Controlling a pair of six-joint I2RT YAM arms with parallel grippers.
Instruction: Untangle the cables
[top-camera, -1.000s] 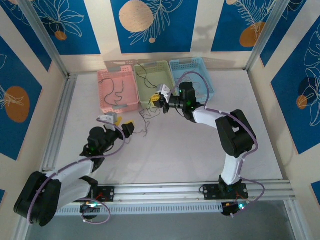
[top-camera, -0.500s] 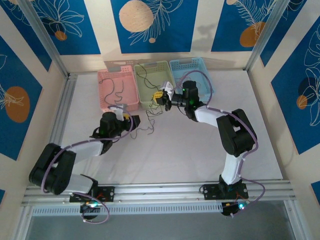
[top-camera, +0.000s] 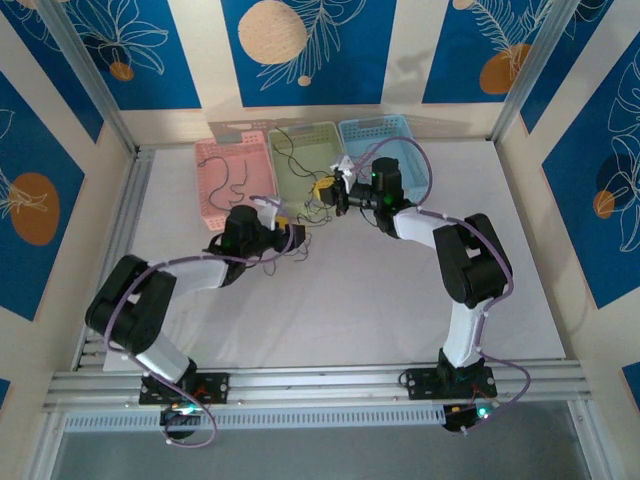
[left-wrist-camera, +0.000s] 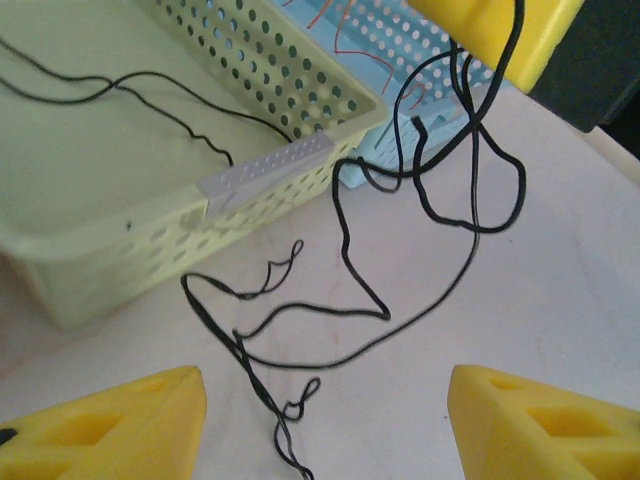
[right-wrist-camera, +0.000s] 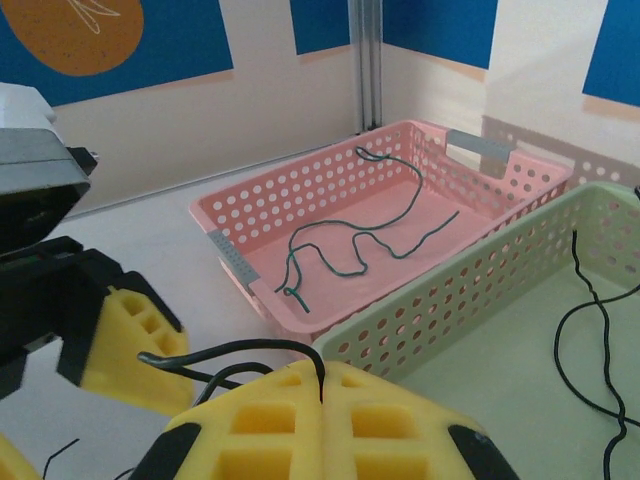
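- Cables (left-wrist-camera: 343, 235): a loose black tangle is laid on the table at centre frame of the left wrist view, just in front of the green basket (left-wrist-camera: 120, 250). One strand is drawn up toward the upper right.
- Right gripper (right-wrist-camera: 322, 383): pads are closed on that strand (pinch seen at lower centre of the right wrist view).
- Left gripper (left-wrist-camera: 325, 420): fingers are spread wide and nothing is held. The tangle's tail lies between them at the bottom edge.
- Step judged: separation is under way and a second grasp is being set up.
- Next: the left jaws should be lowered and closed on the tail, then drawn away gently.
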